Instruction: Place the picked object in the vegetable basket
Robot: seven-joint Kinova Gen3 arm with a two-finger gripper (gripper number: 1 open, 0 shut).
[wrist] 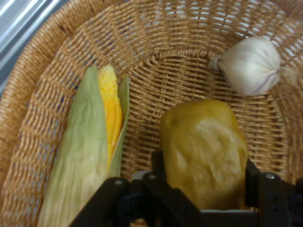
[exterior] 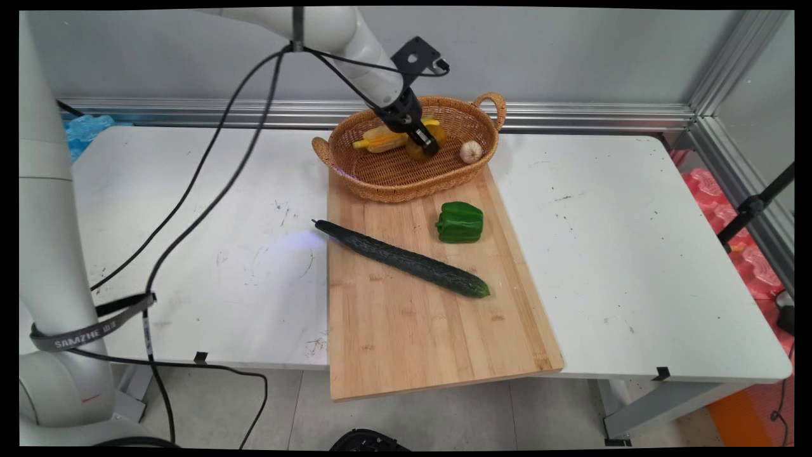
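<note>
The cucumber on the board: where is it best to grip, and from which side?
Probably the cucumber's middle, from straight above, pincer fingers set across its narrow width. It lies flat and diagonal on the wooden board, with free space along both long sides; the green pepper sits apart.

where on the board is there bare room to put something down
The near half of the cutting board, below the cucumber, is bare. Crowded: the basket with corn, garlic, and a yellow pepper between the pincer fingers.
</note>
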